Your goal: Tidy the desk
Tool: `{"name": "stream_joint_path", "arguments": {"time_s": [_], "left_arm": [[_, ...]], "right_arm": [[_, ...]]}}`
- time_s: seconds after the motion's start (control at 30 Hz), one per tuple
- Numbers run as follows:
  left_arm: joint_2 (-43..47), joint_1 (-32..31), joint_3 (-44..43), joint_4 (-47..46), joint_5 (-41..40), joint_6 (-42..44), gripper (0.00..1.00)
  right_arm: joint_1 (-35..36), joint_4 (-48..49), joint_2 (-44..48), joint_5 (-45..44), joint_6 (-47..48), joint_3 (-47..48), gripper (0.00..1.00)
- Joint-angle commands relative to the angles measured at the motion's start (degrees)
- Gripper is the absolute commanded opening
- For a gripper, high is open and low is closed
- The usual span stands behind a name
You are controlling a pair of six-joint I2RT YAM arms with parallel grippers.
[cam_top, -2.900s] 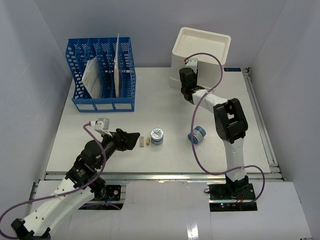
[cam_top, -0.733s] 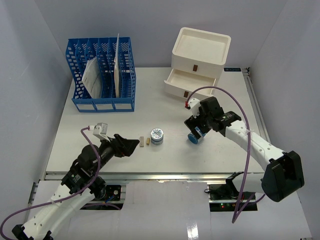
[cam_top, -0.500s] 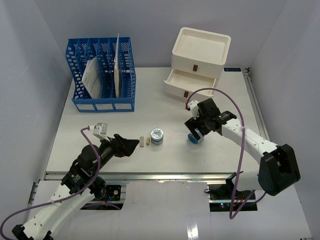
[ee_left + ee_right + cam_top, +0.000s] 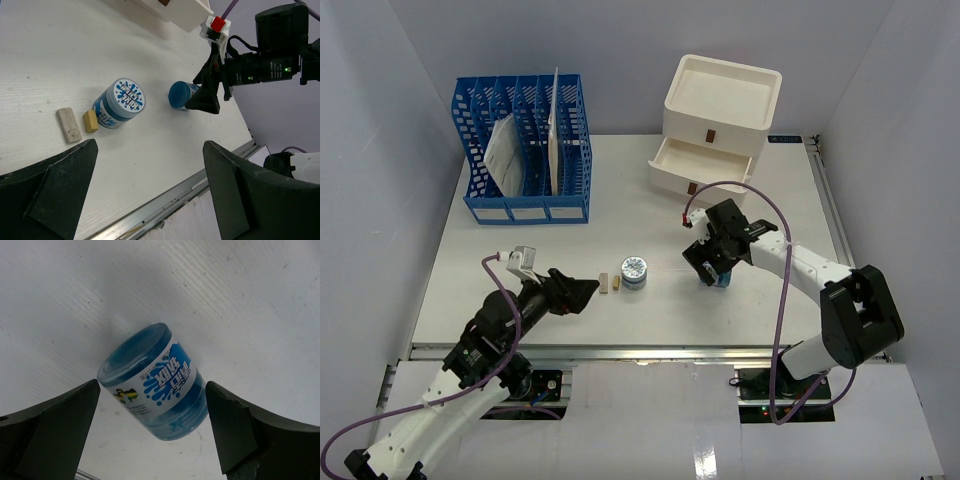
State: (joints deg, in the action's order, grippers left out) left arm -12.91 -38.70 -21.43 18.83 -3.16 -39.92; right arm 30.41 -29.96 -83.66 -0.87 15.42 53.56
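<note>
Seen from above, the blue jar (image 4: 718, 277) lies on the desk (image 4: 520, 270) directly under the right fingers (image 4: 698, 256). The left fingers (image 4: 582, 290) hover well apart from it, nearer a second jar (image 4: 634, 272). The left wrist view shows that arm's own fingers (image 4: 60, 185) spread wide and empty, with the blue jar (image 4: 179, 95) on its side just beside the right arm's tip. In the right wrist view the fingers (image 4: 55, 435) stand apart, one on each side of the jar (image 4: 155, 382) and touching nothing. Its long axis runs slantwise between them, so closing now would likely pinch it askew unless the wrist turns first.
</note>
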Motion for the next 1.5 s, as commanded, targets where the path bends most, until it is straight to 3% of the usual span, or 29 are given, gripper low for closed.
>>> {"name": "stream_joint_path", "arguments": {"time_s": [0.0,0.2,0.37,0.63,0.73,0.8,1.47], "left_arm": [[0.04,0.29,0.36,-0.70,1.84,-0.18,0.98],[0.13,0.29,0.55,-0.81,2.14,-0.28,0.98],[-0.69,0.29,0.86,-1.41,2.70,-0.33,0.98],[-0.63,0.29,0.75,-1.31,3.07,-0.31,0.98],[-0.88,0.29,0.78,-1.25,3.07,-0.33,0.98],[-1.12,0.29,0.73,-1.34,3.07,-0.33,0.98],[-2.44,0.29,0.42,-1.65,5.32,-0.02,0.98]], "right_arm": [[0.08,-0.71,-1.60,3.24,-0.14,0.14,0.93],[0.00,-6.64,-0.16,14.12,12.73,0.40,0.93],[0.08,-6.49,-2.21,13.43,20.76,0.14,0.99],[0.02,-2.02,-6.47,12.60,17.73,1.19,0.75],[0.08,-1.77,-6.61,11.97,16.17,2.74,0.52],[0.00,-1.89,-6.16,11.58,16.00,3.38,0.44],[-0.05,-2.64,3.21,11.46,18.16,11.22,0.27]]}}
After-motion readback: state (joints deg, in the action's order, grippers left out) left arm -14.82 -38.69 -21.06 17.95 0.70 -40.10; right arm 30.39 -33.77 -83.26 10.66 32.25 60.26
